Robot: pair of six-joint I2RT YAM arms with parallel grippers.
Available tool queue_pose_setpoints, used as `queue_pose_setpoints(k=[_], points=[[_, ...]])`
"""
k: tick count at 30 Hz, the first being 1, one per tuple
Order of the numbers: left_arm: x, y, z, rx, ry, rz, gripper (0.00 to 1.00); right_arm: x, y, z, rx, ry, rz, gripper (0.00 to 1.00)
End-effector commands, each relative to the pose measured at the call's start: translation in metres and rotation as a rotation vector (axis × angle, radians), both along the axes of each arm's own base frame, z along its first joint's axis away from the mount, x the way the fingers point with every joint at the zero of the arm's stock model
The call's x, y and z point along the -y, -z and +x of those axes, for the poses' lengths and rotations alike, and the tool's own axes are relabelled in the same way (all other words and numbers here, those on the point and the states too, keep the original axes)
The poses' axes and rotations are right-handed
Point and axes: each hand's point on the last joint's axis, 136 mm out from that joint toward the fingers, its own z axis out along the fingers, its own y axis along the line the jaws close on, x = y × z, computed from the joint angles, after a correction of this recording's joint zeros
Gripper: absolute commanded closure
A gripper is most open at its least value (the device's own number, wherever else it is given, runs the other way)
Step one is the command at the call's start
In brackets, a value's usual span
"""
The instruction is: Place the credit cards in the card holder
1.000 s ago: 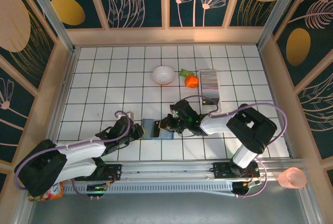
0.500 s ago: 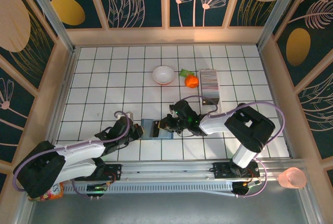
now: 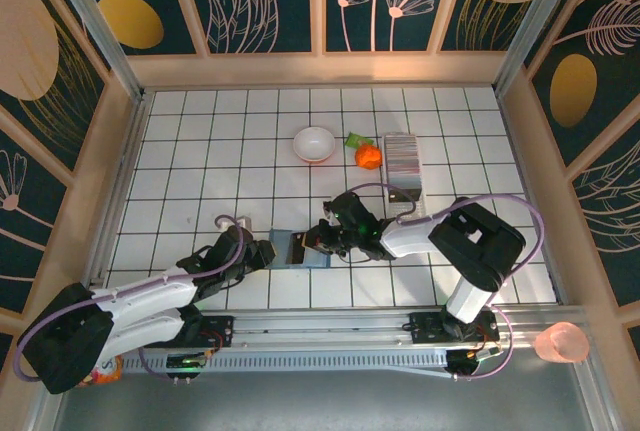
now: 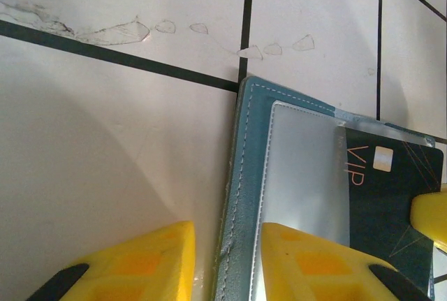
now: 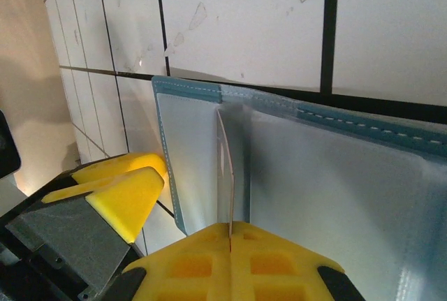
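The teal card holder (image 3: 300, 249) lies open on the tiles between my two grippers. My left gripper (image 3: 265, 251) is at its left edge. In the left wrist view its jaws (image 4: 227, 228) stand open, with the holder's stitched edge (image 4: 237, 175) between them and a gap on each side. My right gripper (image 5: 230, 228) is shut on a dark credit card (image 4: 391, 196) marked VIP, seen edge-on (image 5: 229, 168), with its far end at the holder's grey inner pocket (image 4: 307, 168). The other credit cards form a striped stack (image 3: 403, 154) at the back right.
A white bowl (image 3: 314, 143) stands behind the holder, with an orange object (image 3: 368, 156) and a small green one (image 3: 355, 139) beside the card stack. Wooden walls ring the white tiled table (image 3: 180, 171).
My left gripper's jaws have parted from the card holder's edge. My right gripper, still shut on the card, has edged slightly left.
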Motion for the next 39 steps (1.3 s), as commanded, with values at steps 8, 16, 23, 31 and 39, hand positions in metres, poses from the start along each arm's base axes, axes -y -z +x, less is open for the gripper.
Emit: queue_pose_setpoints(k=[8,16,23,31,39], points=[[-0.014,0.030,-0.016,-0.092,0.017,0.097,0.77,-0.010,0.001,-0.003,0.018,-0.039,0.011,1.00],[-0.013,0.037,-0.019,-0.116,0.033,0.107,0.80,-0.018,-0.002,-0.004,0.019,-0.065,0.030,1.00],[-0.015,0.041,-0.021,-0.129,0.036,0.121,0.85,-0.015,0.000,-0.009,0.009,-0.082,0.021,1.00],[-0.017,0.044,-0.022,-0.139,0.039,0.138,0.89,-0.022,-0.005,-0.011,0.009,-0.107,0.064,1.00],[-0.018,0.045,-0.023,-0.143,0.039,0.145,0.91,-0.022,0.002,-0.010,0.002,-0.104,0.030,1.00]])
